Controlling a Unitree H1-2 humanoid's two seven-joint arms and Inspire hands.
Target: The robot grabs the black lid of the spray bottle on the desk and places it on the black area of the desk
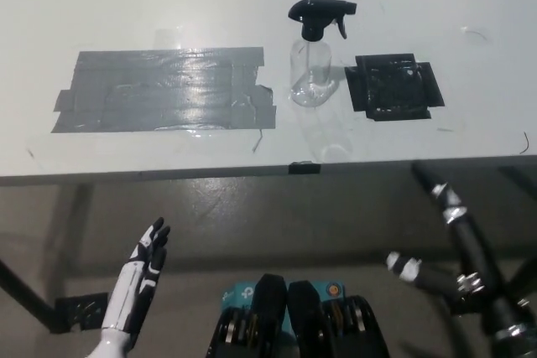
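Shown upright on the white desk (126, 6): one clear spray bottle (311, 73) with one black lid (320, 16), between one grey taped patch (164, 90) and one black area (393, 86). Both hands hang below the desk edge, well apart from the lid; left hand (138, 278) fingers straight, close together, holding nothing; right hand (457, 245) fingers spread, empty.

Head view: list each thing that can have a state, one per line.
Spray bottle: upright on the desk, looks empty.
Black lid: still on the bottle.
Black area: bare, right of the bottle.
Grey tape patch: bare.
Left hand: open, below the desk edge.
Right hand: open, below the desk edge.
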